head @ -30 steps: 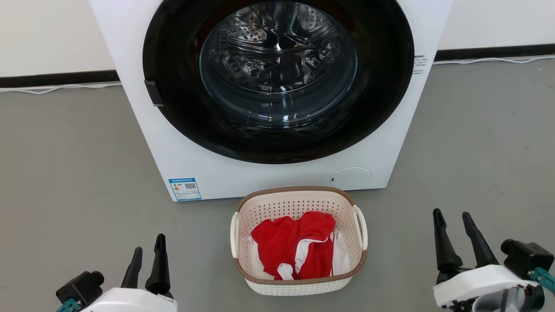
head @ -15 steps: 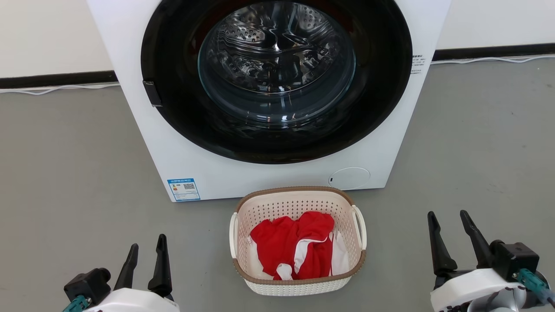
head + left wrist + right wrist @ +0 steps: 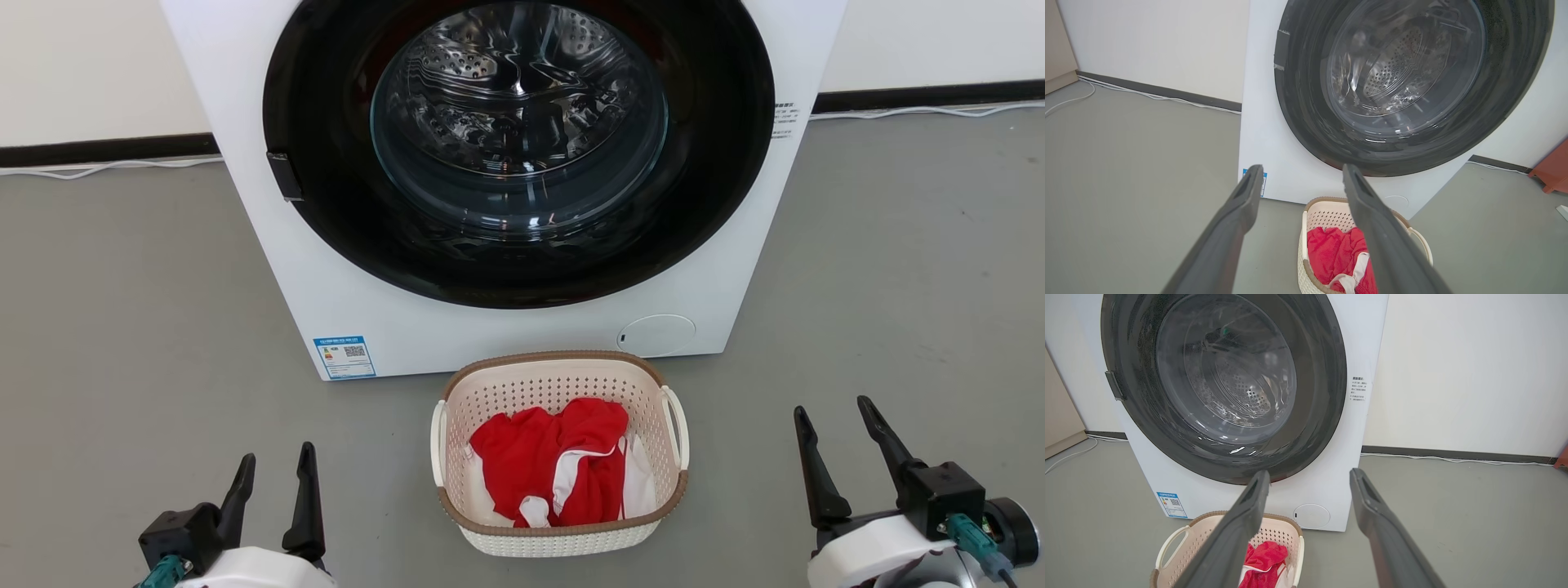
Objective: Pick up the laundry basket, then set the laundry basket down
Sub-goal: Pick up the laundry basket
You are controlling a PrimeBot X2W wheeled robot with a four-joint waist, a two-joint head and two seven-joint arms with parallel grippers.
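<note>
Lower left of the head view: my left claw point(image 3: 277, 453) stands spread wide, holding nothing, well apart from the laundry basket point(image 3: 560, 384). Lower centre: that basket sits on the grey floor point(image 3: 122, 327), just in front of the white washing machine point(image 3: 343, 286), with a red and white garment point(image 3: 547, 465) inside. Lower right: my right claw point(image 3: 832, 406), likewise spread wide and empty, well apart from the basket's right handle point(image 3: 679, 425).

The washing machine point(image 3: 343, 286) is cut off at the top by the head view's upper edge, and the print on its blue label point(image 3: 344, 357) is too small to read. In the laundry basket point(image 3: 563, 539) the red cloth point(image 3: 522, 457), perhaps one garment, hides the bottom.
</note>
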